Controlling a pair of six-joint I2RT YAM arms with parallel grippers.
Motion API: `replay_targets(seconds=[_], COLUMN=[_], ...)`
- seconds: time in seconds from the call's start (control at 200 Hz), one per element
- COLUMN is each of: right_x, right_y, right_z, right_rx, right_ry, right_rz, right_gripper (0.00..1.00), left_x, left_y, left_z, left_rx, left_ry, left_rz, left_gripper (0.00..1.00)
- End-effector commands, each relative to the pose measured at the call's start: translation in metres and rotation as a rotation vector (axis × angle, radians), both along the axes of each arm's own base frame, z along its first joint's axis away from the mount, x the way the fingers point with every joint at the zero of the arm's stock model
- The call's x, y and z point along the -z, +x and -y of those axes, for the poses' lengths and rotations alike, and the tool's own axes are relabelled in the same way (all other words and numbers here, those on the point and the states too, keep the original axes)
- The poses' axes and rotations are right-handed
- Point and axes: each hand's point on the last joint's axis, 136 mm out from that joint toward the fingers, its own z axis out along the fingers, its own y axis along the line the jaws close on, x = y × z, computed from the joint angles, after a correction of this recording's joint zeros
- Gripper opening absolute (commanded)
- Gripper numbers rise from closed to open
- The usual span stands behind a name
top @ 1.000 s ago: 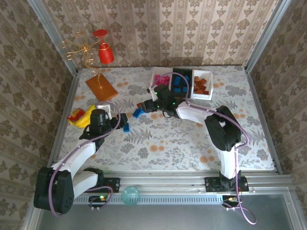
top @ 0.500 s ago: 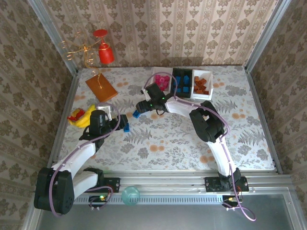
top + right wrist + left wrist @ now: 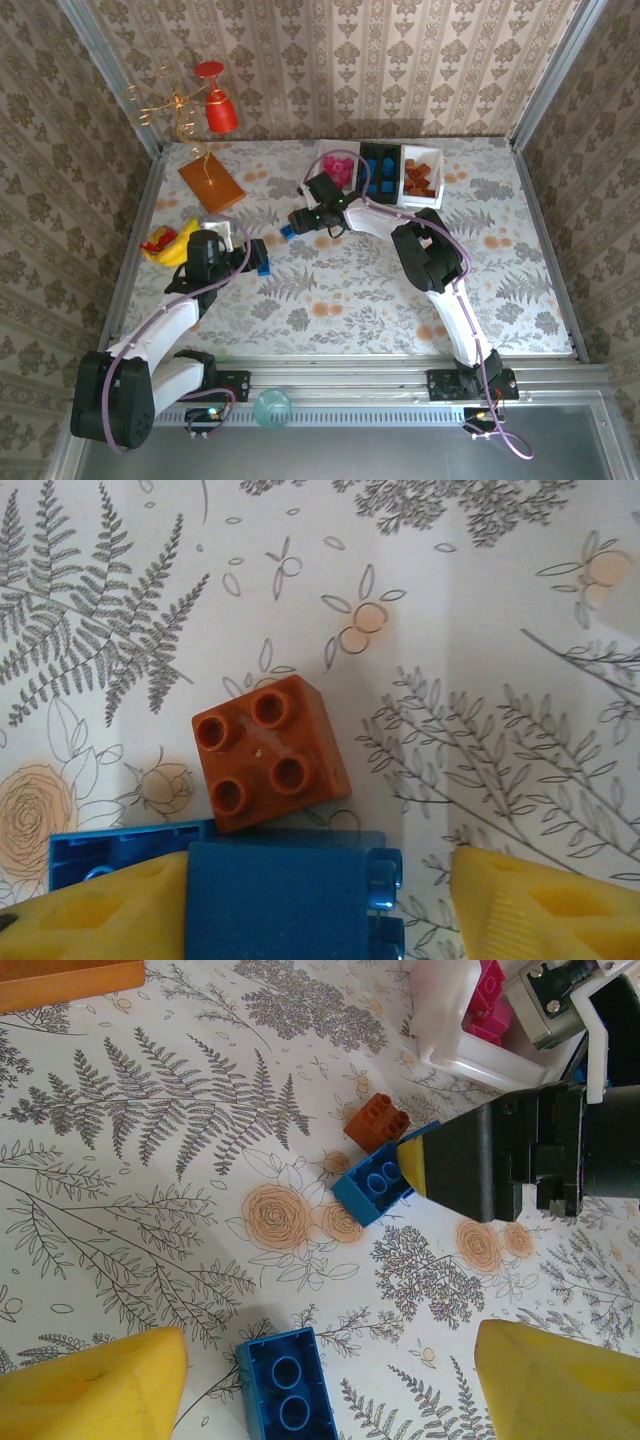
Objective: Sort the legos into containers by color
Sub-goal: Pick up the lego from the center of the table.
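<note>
A matte cloth (image 3: 400, 290) printed with ferns and roses covers the table, with three shallow rectangular trays at its far edge: a white tray (image 3: 322, 152) of pink bricks, a black tray (image 3: 364, 155) of blue ones and a second white tray (image 3: 421, 200) of brown ones. The left gripper (image 3: 330, 1375) gapes wide around nothing, a glossy two-stud blue brick (image 3: 285, 1390) lying flat well below the yellow fingers. The right gripper (image 3: 320, 910) is open too, one finger against a second blue brick (image 3: 285, 885), which a square four-stud brown-orange brick (image 3: 270, 750) touches.
</note>
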Motion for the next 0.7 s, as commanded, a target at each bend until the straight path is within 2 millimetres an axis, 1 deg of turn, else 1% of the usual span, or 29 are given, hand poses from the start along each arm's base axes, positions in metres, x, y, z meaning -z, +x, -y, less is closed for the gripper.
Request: replay_targets(seconds=[0.0,0.21,0.31,0.4,0.45,0.555,0.695], right_x=[0.006,0.014,0.014,0.007,0.003,-0.011,-0.028], right_y=[-0.006,-0.002,0.000,-0.001,-0.003,-0.009,-0.018], right_z=[-0.001,0.000,0.001,-0.003,-0.005,-0.007,-0.003], right_rx=[-0.010,-0.017,-0.014,-0.020,-0.025,-0.037,-0.036], right_ry=[0.019,-0.006,0.014,0.073,0.096,0.150,0.200], right_rz=[-0.042,-0.046,-0.054,-0.067,-0.066,-0.061,-0.053], right_gripper=[0.64,0.57,0.52,0.48,0.48,0.47,0.46], left_x=[-0.005,-0.004,-0.005,-0.004,-0.004,-0.004,-0.004], left_y=[0.000,0.000,0.000,0.000,0.000,0.000,0.000], left_z=[0.001,0.001,0.001,0.001,0.001,0.001,0.002], left_rx=[-0.002,-0.002,-0.002,-0.001,-0.001,-0.001,0.003], left_ry=[-0.033,-0.036,-0.038,-0.036,-0.036,-0.035,-0.037], left_rz=[0.019,0.018,0.018,0.019,0.018,0.019,0.018], left_gripper=[0.77,0.77,0.77,0.77,0.77,0.77,0.77])
